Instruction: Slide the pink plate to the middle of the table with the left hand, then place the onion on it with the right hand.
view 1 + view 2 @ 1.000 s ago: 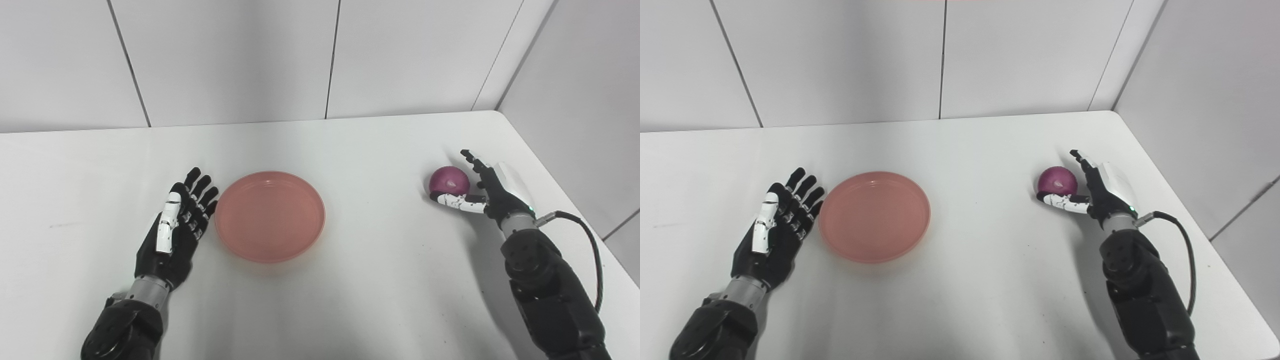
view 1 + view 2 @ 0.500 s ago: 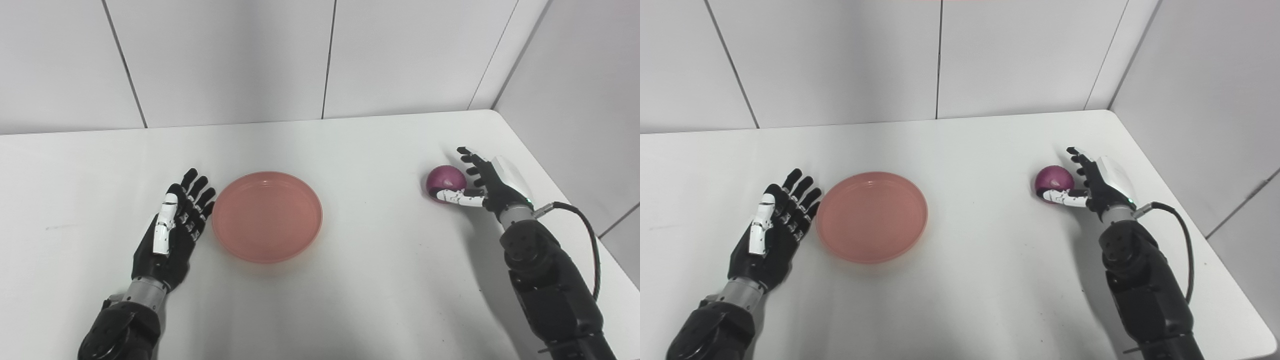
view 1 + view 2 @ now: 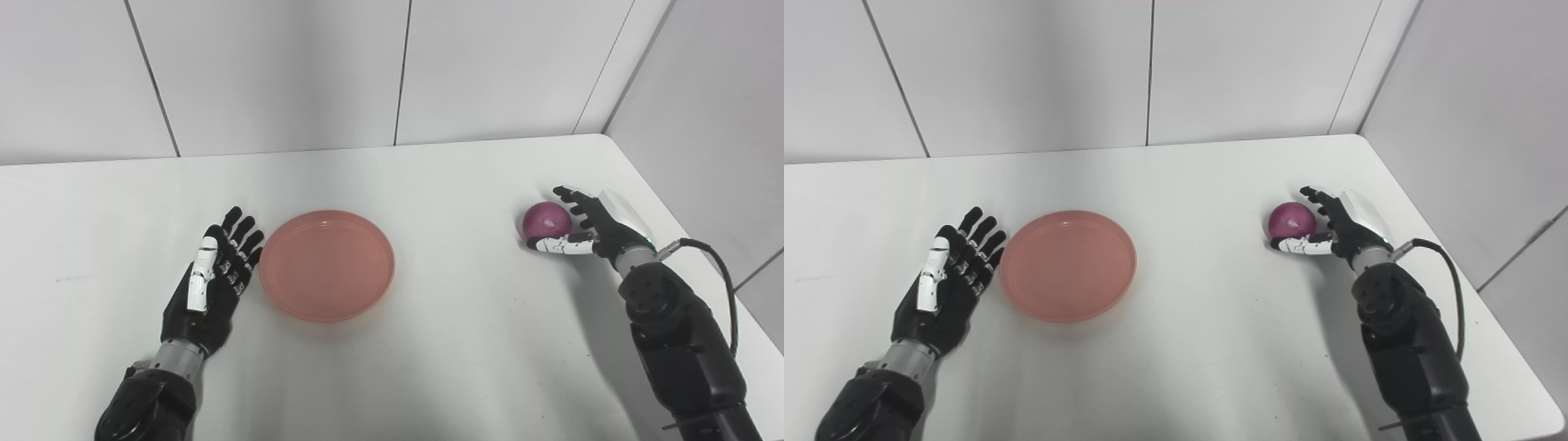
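Note:
The pink plate (image 3: 327, 264) lies flat on the white table (image 3: 429, 343), a little left of the middle. Just left of it my left hand (image 3: 212, 280) is held upright and open, its fingertips close to the plate's rim. A purple onion (image 3: 546, 219) sits on the table at the right. My right hand (image 3: 588, 225) cups it from the right, the thumb lying along the onion's near side. Its fingers (image 3: 1318, 199) are bent over the onion's upper right and still look slightly apart from it. The hand is not closed.
The table's right edge (image 3: 692, 239) runs just to the right of my right hand. A black cable (image 3: 723, 288) loops off the right wrist. White wall panels stand behind the table.
My right hand's fingers have curled from straight to bent over the onion. The onion, plate and left hand have stayed put. The camera shifted slightly a second ago.

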{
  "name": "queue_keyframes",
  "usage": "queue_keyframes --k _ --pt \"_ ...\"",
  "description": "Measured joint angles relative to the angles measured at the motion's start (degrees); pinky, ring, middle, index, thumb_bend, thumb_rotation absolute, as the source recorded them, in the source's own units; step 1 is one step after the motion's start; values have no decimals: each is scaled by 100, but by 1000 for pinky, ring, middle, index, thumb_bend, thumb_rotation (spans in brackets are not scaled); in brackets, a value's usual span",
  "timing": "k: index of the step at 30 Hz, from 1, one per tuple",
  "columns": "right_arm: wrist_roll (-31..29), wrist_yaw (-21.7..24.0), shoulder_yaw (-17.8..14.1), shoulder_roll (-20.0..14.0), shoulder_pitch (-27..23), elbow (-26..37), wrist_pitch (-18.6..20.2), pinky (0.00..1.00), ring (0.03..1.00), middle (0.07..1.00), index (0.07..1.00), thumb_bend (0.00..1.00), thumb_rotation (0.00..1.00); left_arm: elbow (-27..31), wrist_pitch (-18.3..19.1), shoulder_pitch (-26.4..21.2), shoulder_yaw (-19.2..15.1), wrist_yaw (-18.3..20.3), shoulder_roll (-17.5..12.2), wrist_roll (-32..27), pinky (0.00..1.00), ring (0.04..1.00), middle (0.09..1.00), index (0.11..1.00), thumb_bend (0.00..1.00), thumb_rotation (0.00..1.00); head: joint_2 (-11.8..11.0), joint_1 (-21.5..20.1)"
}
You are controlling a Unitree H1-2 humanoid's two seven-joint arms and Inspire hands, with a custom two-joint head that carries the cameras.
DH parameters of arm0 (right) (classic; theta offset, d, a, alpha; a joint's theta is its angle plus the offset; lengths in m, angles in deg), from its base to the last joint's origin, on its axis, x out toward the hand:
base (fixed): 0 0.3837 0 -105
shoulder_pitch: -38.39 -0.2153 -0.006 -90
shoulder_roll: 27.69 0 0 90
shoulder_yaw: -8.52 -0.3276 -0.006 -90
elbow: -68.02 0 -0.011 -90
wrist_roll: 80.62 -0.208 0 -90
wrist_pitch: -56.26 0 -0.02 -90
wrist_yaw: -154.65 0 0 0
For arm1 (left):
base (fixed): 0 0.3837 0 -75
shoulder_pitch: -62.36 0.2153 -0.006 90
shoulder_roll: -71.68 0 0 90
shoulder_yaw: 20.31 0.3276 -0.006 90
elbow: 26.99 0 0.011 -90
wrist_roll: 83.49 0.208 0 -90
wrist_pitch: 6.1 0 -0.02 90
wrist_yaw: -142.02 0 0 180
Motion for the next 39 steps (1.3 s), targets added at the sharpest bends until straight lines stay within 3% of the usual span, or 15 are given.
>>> queue_keyframes --k 6,9,19,27,29,39 --pt "69 107 -36 5 -2 10 0 751 836 870 885 1000 337 50 76 1 -2 -4 2 4 974 979 993 978 492 1000 18 0" --pt "162 165 -43 5 -15 14 0 677 787 830 880 1000 332 66 98 1 0 -4 2 7 976 979 993 977 493 1000 18 9" --pt "174 182 -29 3 -35 28 0 708 788 828 838 962 311 80 111 4 -2 -2 4 13 968 975 989 975 487 1000 9 26" --pt "-24 -245 21 7 -35 -66 -5 617 689 739 754 874 289 108 125 11 1 -8 8 22 970 975 990 976 488 1000 9 9" --pt "-62 -413 64 6 -37 -145 -19 576 632 681 681 841 259 112 127 16 1 -8 8 22 974 977 991 978 487 1000 9 9" --pt "-233 -1133 307 1 -100 -517 -337 544 541 588 552 815 161 109 130 21 -9 -8 7 20 969 973 988 975 490 1000 0 18"
